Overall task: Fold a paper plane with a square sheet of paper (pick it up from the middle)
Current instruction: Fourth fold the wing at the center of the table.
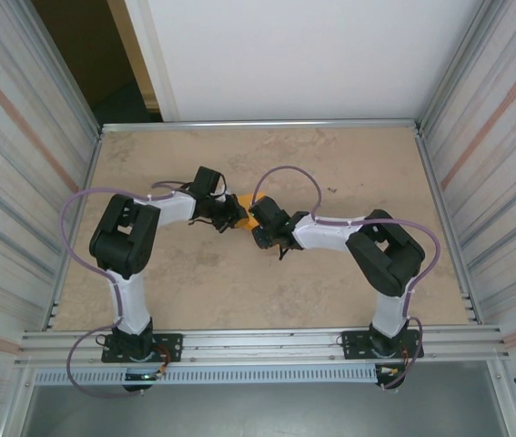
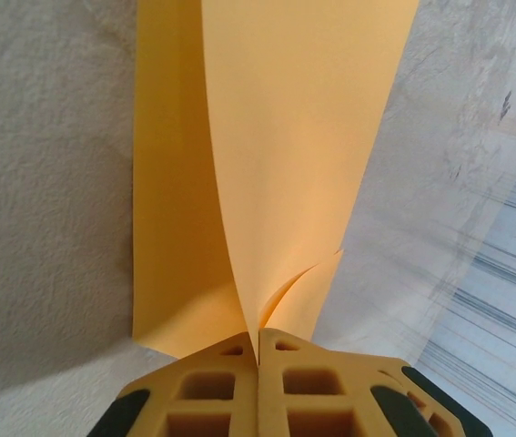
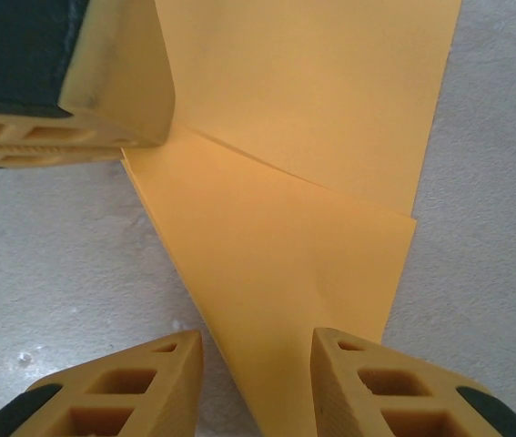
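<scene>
Astride the folded point of the square sheet of paper (image 3: 285, 264), right gripper (image 3: 258, 360) stands unclenched, sheet stretching ahead to left gripper (image 2: 258, 355), clamped on its far edge.

Matt smooth paper (image 2: 303, 137), rough tabletop (image 2: 48, 182)

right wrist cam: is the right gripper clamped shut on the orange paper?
No: the right gripper has its fingers standing apart, with the pointed end of the orange paper lying in the gap between them.
</scene>
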Controlling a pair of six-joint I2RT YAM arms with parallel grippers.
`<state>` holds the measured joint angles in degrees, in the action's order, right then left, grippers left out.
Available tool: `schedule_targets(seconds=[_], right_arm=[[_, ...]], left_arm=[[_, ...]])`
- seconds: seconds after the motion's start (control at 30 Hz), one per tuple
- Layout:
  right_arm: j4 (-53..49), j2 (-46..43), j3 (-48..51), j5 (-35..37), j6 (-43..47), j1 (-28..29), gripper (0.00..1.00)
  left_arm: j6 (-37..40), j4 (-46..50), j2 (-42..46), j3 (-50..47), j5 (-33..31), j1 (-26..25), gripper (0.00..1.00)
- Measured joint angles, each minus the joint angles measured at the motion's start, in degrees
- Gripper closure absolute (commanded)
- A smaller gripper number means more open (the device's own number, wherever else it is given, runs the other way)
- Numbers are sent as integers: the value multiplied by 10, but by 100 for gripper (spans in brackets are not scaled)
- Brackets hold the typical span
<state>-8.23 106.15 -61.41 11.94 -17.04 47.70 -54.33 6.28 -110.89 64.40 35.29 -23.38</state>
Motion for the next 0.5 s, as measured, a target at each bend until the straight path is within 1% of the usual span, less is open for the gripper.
schedule_targets(seconds=[0.2, 0.5], right_arm=[[0, 9, -8, 10, 4, 3, 64], [-4, 18, -14, 29, 11, 5, 70]], left_arm=[[0, 5, 3, 4, 0, 0, 92], [0, 17, 3, 11, 0, 0, 92]])
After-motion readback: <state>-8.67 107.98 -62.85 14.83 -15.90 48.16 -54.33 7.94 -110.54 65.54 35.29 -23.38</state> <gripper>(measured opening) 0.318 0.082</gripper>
